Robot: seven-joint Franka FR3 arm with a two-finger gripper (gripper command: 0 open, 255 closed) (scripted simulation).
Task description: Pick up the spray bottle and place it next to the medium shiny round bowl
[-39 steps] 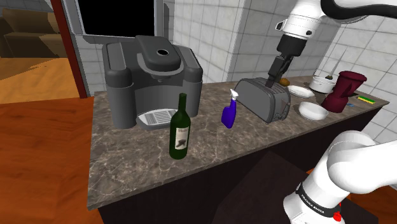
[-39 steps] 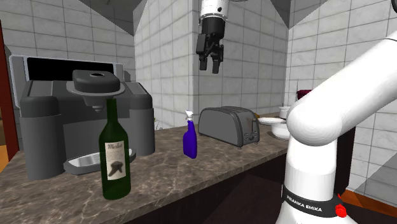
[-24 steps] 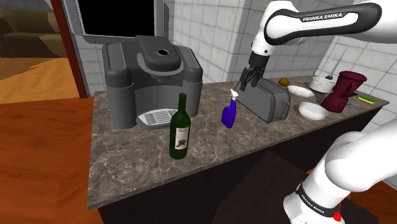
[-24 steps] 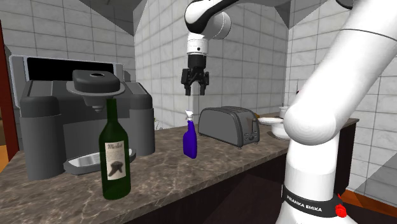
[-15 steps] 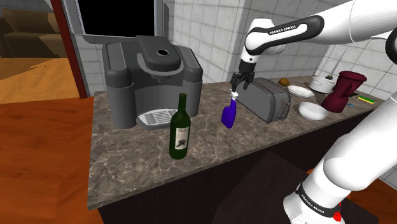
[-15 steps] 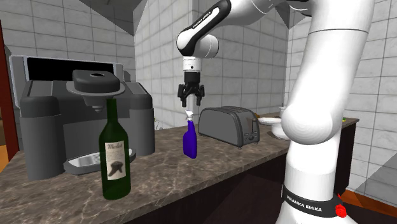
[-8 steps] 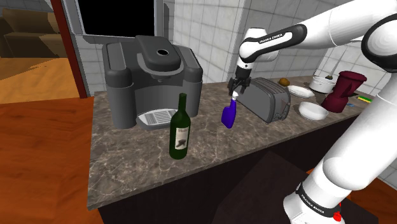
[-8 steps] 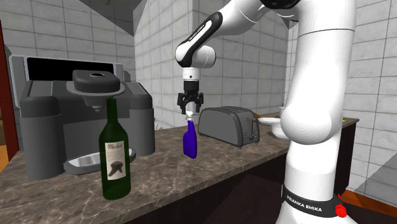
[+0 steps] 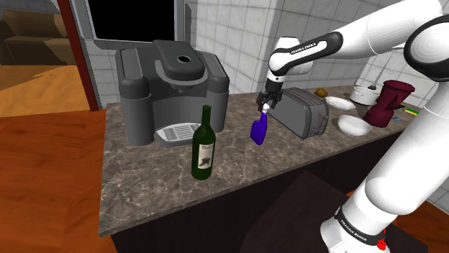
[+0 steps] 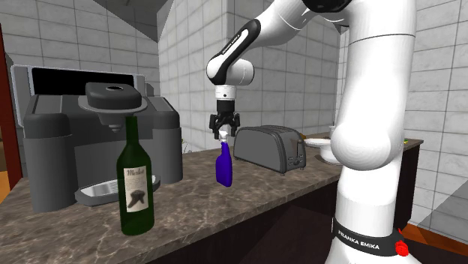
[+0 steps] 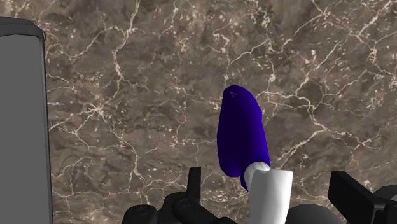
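Blue spray bottle [image 9: 258, 130] stands upright on the counter [image 9: 158, 176], its white head between the spread, untouching fingers [image 11: 194, 186] of your gripper [image 9: 265, 106], ready to pinch.

We read the counter [image 9: 144, 190] as polished stone: brown marble w/ white veins, smooth, faint gloss. Spray bottle [image 11: 240, 137]: deep blue body, smooth w/ a slight sheen; its head is plain white & matt. Wine bottle [image 9: 203, 140] is dark green glass, glossy, w/ a pale paper label. Coffee machine [image 9: 169, 83]: matt dark grey plastic. Toaster [image 9: 301, 111]: grey metal, satin finish. Wall tiles [image 9: 230, 29] are white & smooth. Bowl [image 9: 353, 126] shows plain white to us, poss. ceramic, tho it's too small to be sure. Arm [image 9: 309, 50] shell is white & glossy; floor [image 9: 43, 172] has warm wood grain
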